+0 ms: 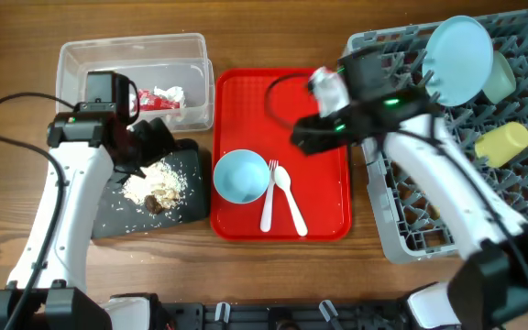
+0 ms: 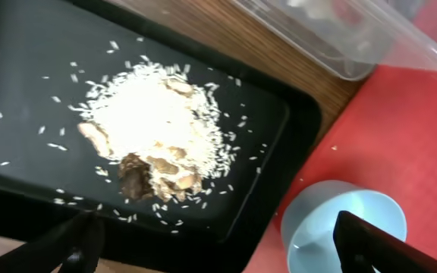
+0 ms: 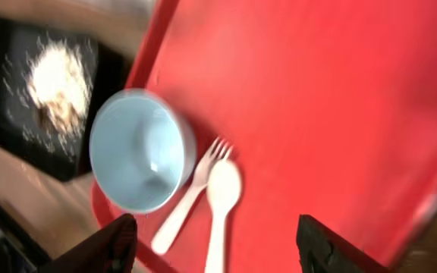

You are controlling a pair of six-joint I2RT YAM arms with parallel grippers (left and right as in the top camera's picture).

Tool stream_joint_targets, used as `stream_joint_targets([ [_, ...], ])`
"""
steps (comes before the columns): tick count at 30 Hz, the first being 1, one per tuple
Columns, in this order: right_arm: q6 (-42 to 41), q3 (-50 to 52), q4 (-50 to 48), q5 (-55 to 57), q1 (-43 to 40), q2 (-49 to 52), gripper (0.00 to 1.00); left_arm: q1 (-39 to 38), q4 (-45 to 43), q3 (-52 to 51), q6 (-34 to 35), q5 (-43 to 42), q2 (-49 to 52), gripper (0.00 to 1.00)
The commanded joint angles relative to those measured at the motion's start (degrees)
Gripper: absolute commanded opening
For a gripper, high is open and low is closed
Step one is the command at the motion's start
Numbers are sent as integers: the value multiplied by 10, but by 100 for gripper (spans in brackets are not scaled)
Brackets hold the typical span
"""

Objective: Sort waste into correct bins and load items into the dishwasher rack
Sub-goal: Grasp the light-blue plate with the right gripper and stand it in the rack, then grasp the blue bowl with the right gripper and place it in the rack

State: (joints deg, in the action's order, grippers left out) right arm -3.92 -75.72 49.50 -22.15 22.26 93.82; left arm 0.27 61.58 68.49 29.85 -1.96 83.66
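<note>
The clear tub [image 1: 81,55] holds the red wrapper [image 1: 148,99] and white tissue [image 1: 170,93]. Rice scraps with brown lumps [image 1: 159,185] lie on the black tray [image 1: 117,218]. My left gripper [image 1: 154,139] hovers over that tray, open and empty [image 2: 218,246]. The pale blue bowl [image 1: 240,176], fork [image 1: 269,197] and spoon [image 1: 290,200] sit on the red tray [image 1: 324,183]. My right gripper [image 1: 305,136] is open and empty above the red tray [image 3: 218,246]. The plate [image 1: 459,60], mint bowl [image 1: 500,78] and yellow cup [image 1: 502,144] are in the rack [image 1: 401,229].
The left wrist view shows the scraps [image 2: 154,129], the bowl [image 2: 340,224] and a tub corner [image 2: 355,45]. The right wrist view shows the bowl [image 3: 139,152], fork [image 3: 192,193] and spoon [image 3: 222,197]. Bare wooden table lies along the front edge.
</note>
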Motion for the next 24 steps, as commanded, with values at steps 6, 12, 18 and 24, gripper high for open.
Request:
stream_joint_targets([
  [6, -123, 9, -45, 34, 145, 170, 44, 9, 2, 2, 10, 12, -9, 100],
  [12, -169, -24, -61, 172, 117, 168, 4, 9, 2, 2, 10, 12, -9, 100],
  [18, -70, -127, -74, 260, -12, 27, 4, 9, 2, 2, 10, 12, -9, 100],
  [24, 78, -123, -132, 768, -112, 0, 4, 9, 0, 2, 10, 12, -9, 100],
])
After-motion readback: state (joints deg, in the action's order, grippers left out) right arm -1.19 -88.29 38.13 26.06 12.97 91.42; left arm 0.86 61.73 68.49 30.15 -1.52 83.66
